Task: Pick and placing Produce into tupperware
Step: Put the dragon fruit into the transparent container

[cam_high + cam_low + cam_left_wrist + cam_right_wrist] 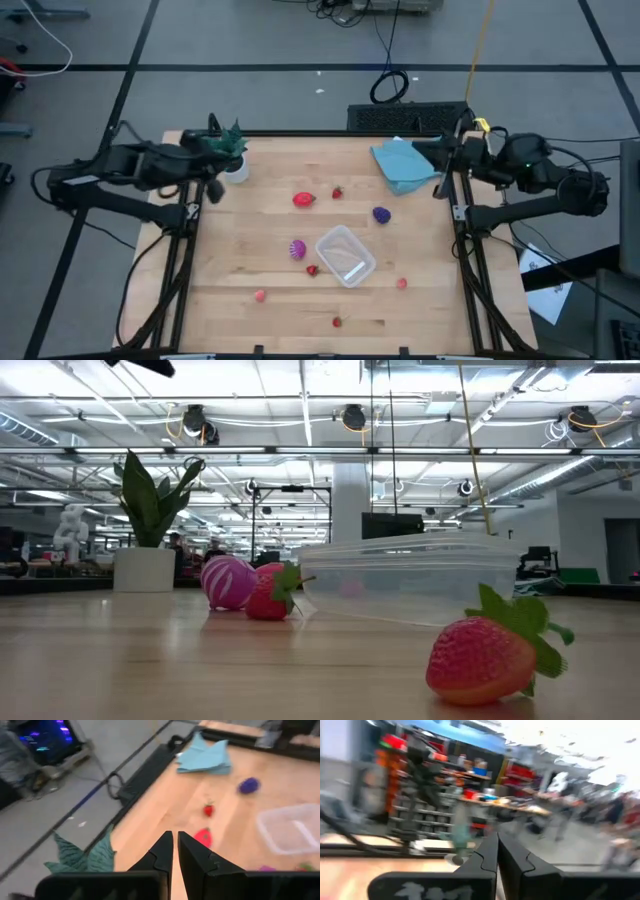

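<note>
Fingers of the left gripper (175,851) are pressed together, empty, at the counter's (250,260) far left by the potted plant (232,150). Produce lies scattered: a red piece (303,199), a magenta striped one (297,249), a purple one (381,213). The tupperware (345,255) sits near centre. Far right, the right gripper (496,851) fingers are likewise closed, empty.

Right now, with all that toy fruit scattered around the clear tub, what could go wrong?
The tupperware looks light, so it may slide if an arm nudges it. A small strawberry and the magenta striped fruit lie close to its wall, leaving little room to grasp them. The round purple fruit might roll when touched. Both arms are moving at the table's far corners, jaws shut.
</note>
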